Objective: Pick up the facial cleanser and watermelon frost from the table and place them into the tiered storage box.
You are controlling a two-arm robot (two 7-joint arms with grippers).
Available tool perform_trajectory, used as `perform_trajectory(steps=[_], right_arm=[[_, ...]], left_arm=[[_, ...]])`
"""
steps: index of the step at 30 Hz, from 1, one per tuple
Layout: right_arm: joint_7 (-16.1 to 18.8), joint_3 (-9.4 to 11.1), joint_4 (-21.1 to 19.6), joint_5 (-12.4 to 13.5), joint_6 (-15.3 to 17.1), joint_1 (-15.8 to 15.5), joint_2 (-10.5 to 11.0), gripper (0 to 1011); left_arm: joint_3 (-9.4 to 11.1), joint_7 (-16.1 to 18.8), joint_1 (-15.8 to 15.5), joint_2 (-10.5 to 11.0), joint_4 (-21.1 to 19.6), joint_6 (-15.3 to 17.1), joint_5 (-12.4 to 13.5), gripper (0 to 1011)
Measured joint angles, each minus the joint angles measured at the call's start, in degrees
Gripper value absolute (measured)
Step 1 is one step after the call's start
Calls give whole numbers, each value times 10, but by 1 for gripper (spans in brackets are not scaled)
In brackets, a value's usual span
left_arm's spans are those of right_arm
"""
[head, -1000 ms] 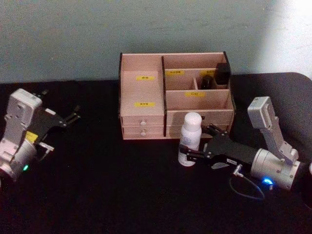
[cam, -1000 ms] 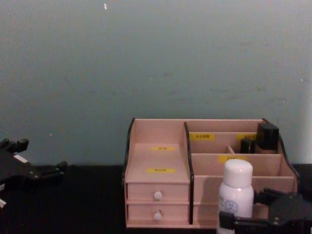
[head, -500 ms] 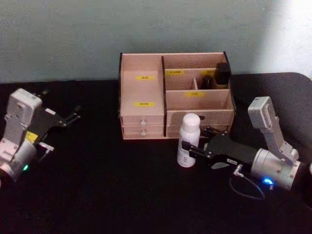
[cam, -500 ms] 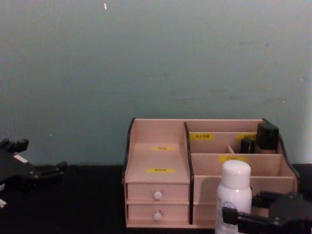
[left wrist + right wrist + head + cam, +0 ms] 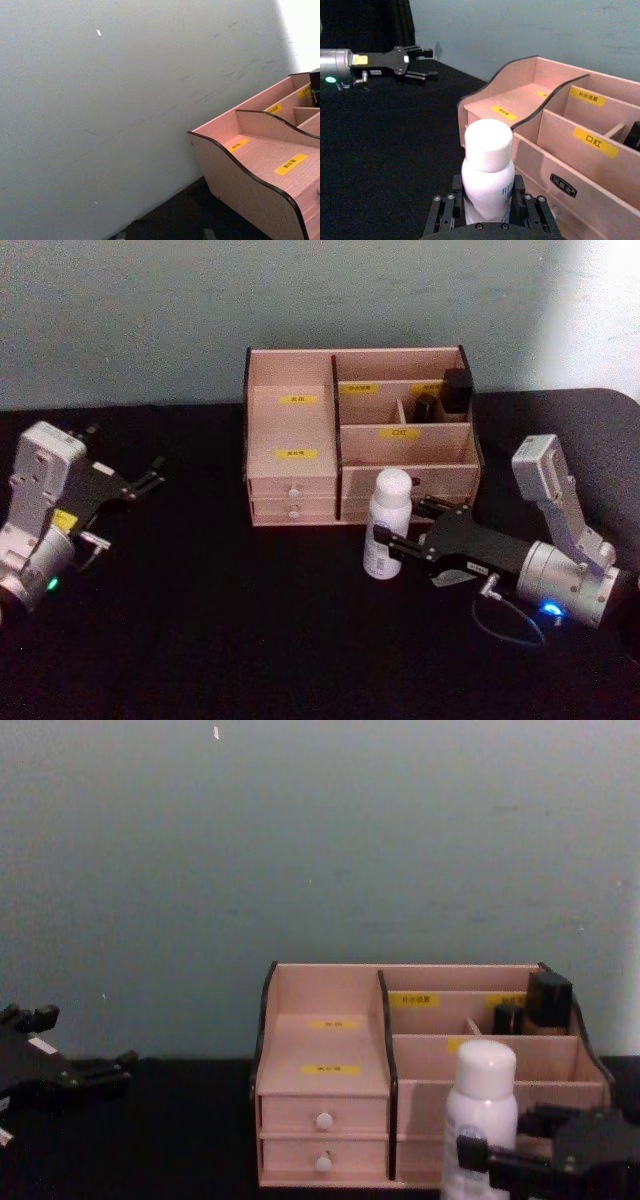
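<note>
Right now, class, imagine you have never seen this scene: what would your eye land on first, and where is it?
The tall white facial cleanser stands out against the black table, just in front of the tiered storage box, clamped by the right gripper. The pale box sits at the middle back, with dark containers in its rear right compartment. The left gripper sits open, far to the left.
</note>
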Motion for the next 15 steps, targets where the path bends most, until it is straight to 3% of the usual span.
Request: perform_trajectory(steps=[15], right_arm=[[0, 36, -54, 62, 33, 13, 12, 590]], left_arm=[[0, 0, 0, 0, 0, 0, 0, 1001]])
